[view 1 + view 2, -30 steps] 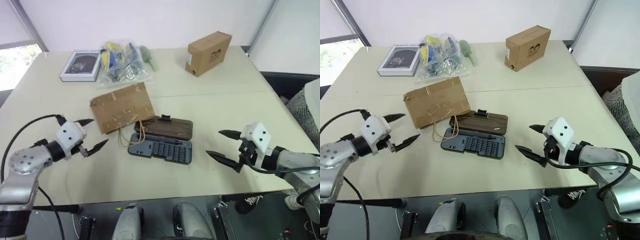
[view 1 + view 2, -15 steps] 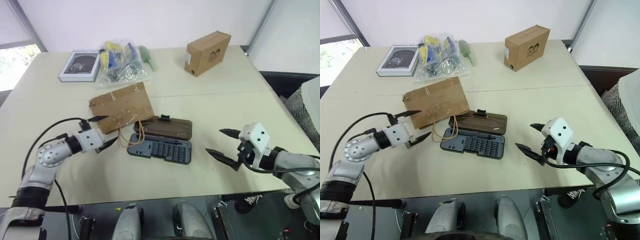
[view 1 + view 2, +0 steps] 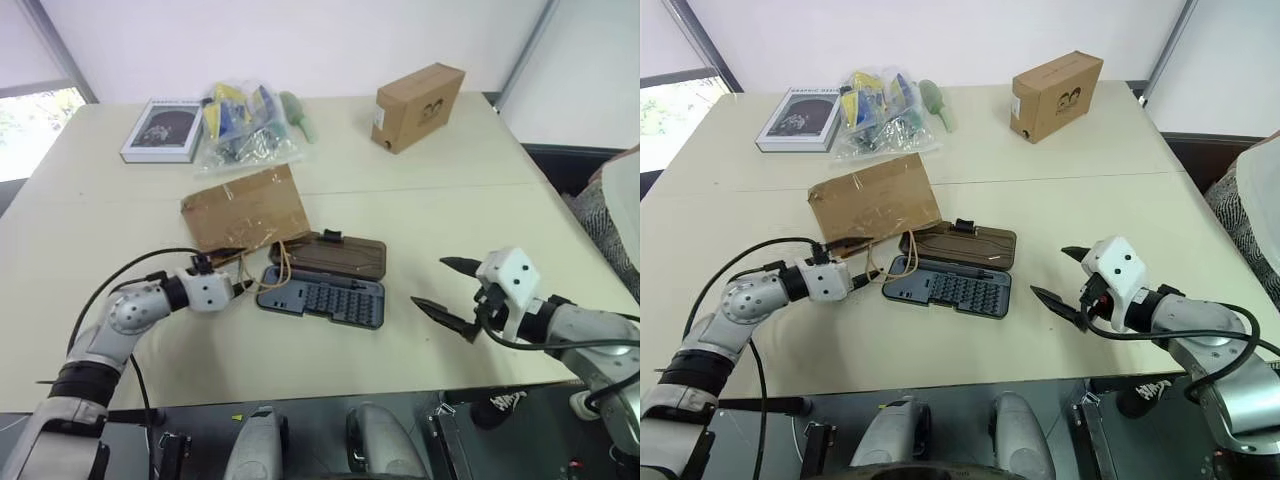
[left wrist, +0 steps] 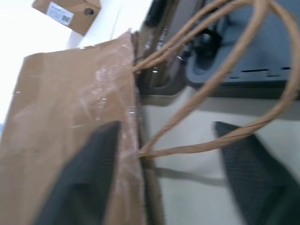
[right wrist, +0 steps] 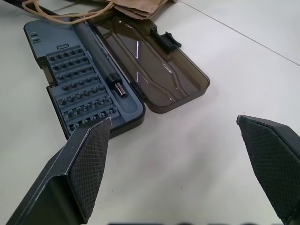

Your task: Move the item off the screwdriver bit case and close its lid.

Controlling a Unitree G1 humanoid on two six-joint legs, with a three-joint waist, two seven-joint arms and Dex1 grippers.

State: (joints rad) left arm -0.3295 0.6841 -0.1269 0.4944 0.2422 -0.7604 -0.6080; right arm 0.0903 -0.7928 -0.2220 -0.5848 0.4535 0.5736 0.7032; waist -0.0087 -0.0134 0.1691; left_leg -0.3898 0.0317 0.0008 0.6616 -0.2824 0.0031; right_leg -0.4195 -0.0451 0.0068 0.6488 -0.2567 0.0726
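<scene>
The item, a flat brown paper bag (image 3: 245, 212), lies on the table with its near corner over the left end of the lid (image 3: 345, 257). Its twisted handles (image 3: 283, 262) trail across the left end of the screwdriver bit case (image 3: 325, 295), which lies open with rows of bits showing. My left gripper (image 3: 238, 270) is low at the bag's near edge. Its fingers (image 4: 89, 178) stand apart, one over the paper and one over the table, with the handle root between them. My right gripper (image 3: 448, 290) hovers open to the right of the case (image 5: 79, 89), with nothing in it.
At the back of the table are a book (image 3: 160, 130), a clear plastic pack of small goods (image 3: 245, 125), a green object (image 3: 298, 115) and a brown cardboard box (image 3: 418, 92). Bare table lies between the case and my right gripper.
My left gripper has swung right and down from the table's left side to the bag's near edge, and its fingers have narrowed. The right gripper has stayed put.
</scene>
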